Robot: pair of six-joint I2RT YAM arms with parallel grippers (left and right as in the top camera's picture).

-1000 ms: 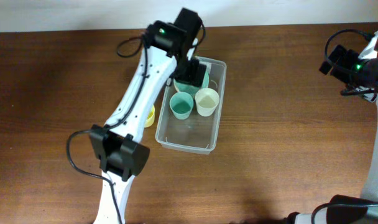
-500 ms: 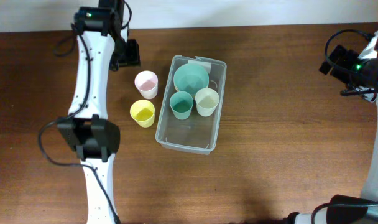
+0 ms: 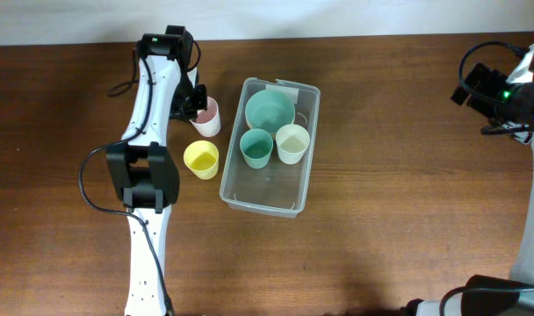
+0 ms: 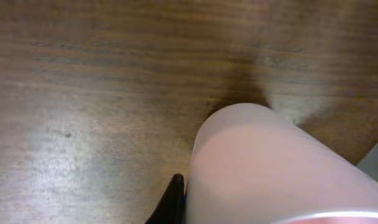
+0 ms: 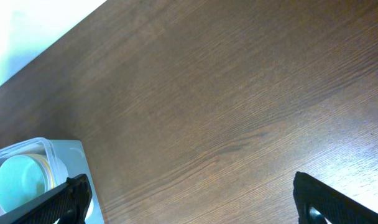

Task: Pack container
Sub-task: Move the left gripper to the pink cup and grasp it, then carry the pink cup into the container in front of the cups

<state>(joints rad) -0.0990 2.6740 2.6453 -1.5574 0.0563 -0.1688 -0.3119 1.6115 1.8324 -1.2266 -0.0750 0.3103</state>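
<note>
the dark, wood-grained bench (image 3: pixel 407 202) carries the container (image 3: pixel 260 207) at its middle, a clear plastic bin with rounded corners, a rim and a white label (image 3: pixel 287 86) at one end. inside sit a teal bowl (image 3: pixel 270 111) by the label, then a teal cup (image 3: pixel 256 147) and a cream cup (image 3: pixel 292 142) side by side. just left of the bin stand a smooth pink cup (image 3: pixel 207 117) and a yellow cup (image 3: pixel 201 159). the left pincer (image 3: pixel 195 104) is at the pink cup; whether it grips, i cannot tell. the right pincer (image 5: pixel 189 186) gapes wide, holding nothing.
</note>
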